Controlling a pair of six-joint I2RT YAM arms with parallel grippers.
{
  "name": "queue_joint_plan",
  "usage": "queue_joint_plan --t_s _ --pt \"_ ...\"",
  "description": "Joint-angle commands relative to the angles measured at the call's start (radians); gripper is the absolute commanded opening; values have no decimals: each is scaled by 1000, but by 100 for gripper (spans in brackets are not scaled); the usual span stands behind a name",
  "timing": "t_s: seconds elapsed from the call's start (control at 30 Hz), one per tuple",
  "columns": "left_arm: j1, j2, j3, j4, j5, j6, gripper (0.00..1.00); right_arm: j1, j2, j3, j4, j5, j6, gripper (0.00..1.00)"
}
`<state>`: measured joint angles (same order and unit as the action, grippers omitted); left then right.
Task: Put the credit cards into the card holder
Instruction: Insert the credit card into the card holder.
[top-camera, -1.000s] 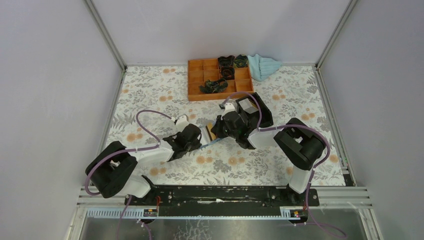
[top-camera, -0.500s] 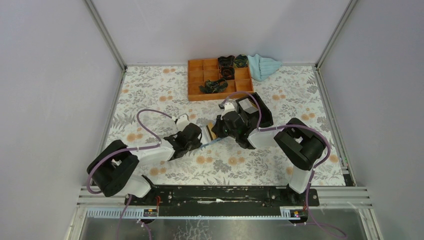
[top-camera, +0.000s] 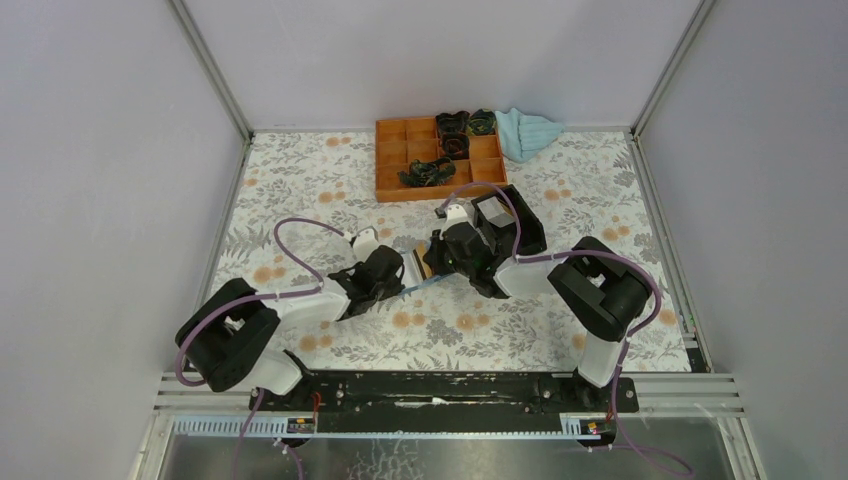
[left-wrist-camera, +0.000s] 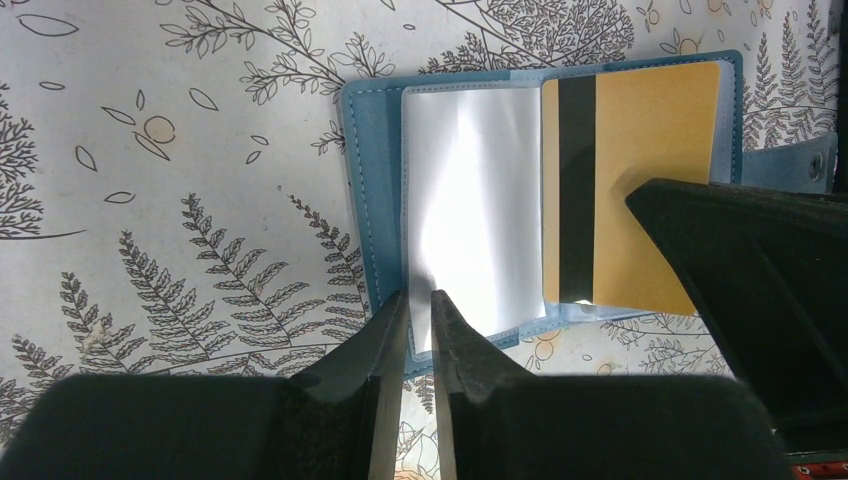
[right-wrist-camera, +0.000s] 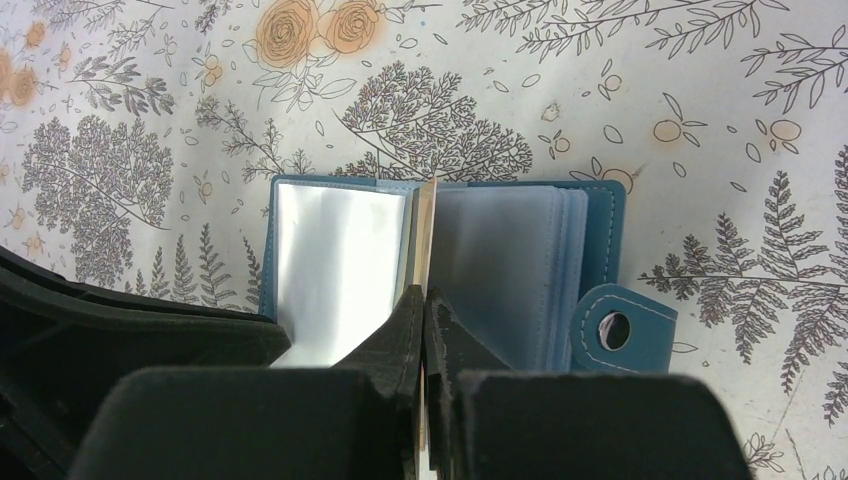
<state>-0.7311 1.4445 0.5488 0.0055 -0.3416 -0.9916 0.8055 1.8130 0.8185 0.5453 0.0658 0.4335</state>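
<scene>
The card holder (left-wrist-camera: 375, 200) lies open on the floral cloth, teal-blue with clear sleeves, its clasp tab (right-wrist-camera: 625, 325) at one side. A tan-orange credit card (left-wrist-camera: 650, 180) with a black stripe stands on edge between the sleeves, edge-on (right-wrist-camera: 428, 230) in the right wrist view. My right gripper (right-wrist-camera: 424, 295) is shut on that card's near edge. My left gripper (left-wrist-camera: 420, 297) has its jaws narrowly apart, tips over the holder's near edge at a sleeve corner. From above, both grippers meet at the holder (top-camera: 420, 287) mid-table.
An orange compartment tray (top-camera: 395, 160) with dark items stands at the back. A light blue cloth (top-camera: 525, 130) lies to its right. A black box (top-camera: 492, 210) sits just behind the right arm. Grey walls enclose the table.
The left arm's rear link has shifted very slightly. The grippers, card and holder stay as they were.
</scene>
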Motion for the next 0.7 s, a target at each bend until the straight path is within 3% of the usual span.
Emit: queue_joint_plan --t_s 0.0,0.67 --pt "13 73 -35 -85 -4 27 22 12 47 -1 -119 39 -39 0" --pt "14 109 -33 -59 -5 25 19 17 75 -108 -1 -68 143 0"
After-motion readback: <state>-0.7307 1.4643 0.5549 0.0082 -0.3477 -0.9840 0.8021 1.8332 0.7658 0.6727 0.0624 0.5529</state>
